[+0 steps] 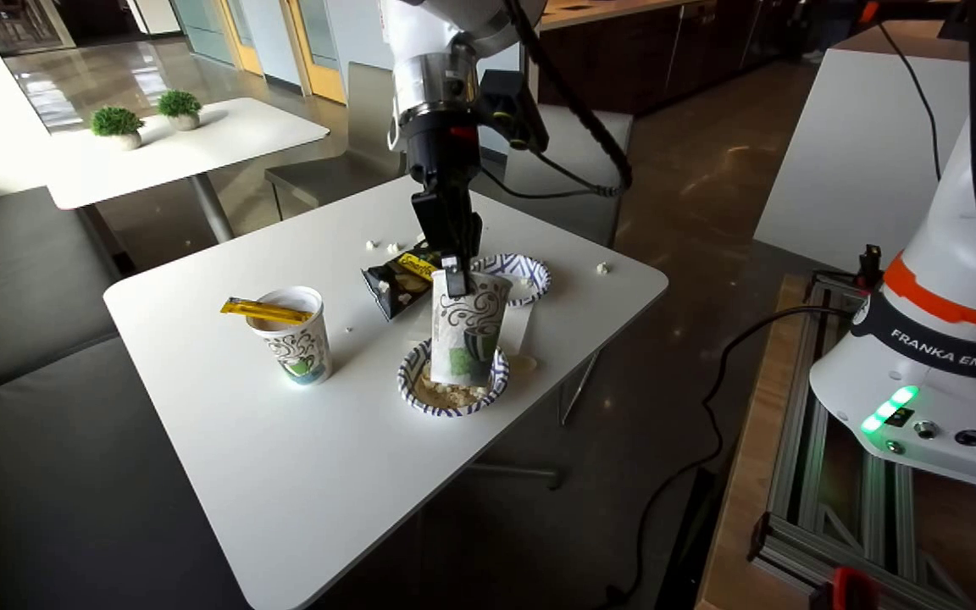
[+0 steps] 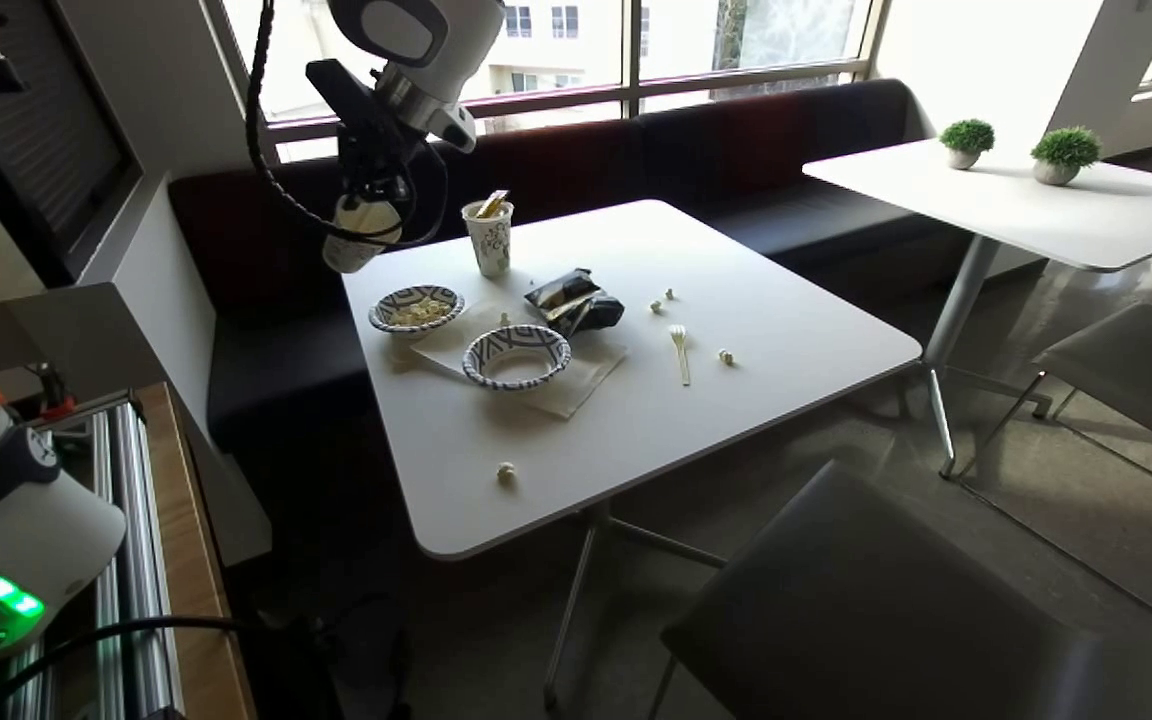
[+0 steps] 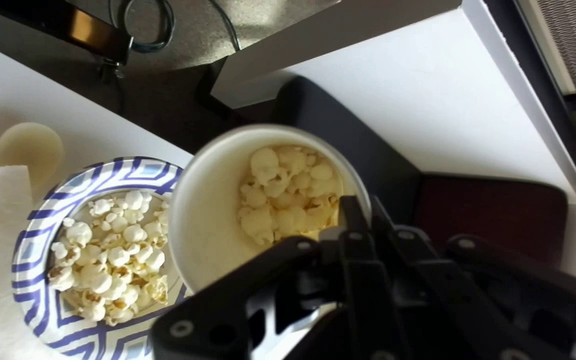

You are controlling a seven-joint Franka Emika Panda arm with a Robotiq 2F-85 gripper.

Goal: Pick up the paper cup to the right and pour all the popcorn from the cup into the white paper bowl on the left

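Okay, gripper pinching tilted cup by its rim, above table height; popcorn inside, more popcorn in nearby bowl.

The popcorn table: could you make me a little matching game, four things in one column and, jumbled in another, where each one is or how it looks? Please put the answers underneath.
Things
1. paper cup in the wrist view
2. patterned bowl in the wrist view
3. yellow strip
4. pale fork

Places and looks
A. on the tabletop near loose popcorn
B. at the top of the standing cup
C. gripped by the claw
D. blue and white, with popcorn in it

Pairs: 1-C; 2-D; 3-B; 4-A
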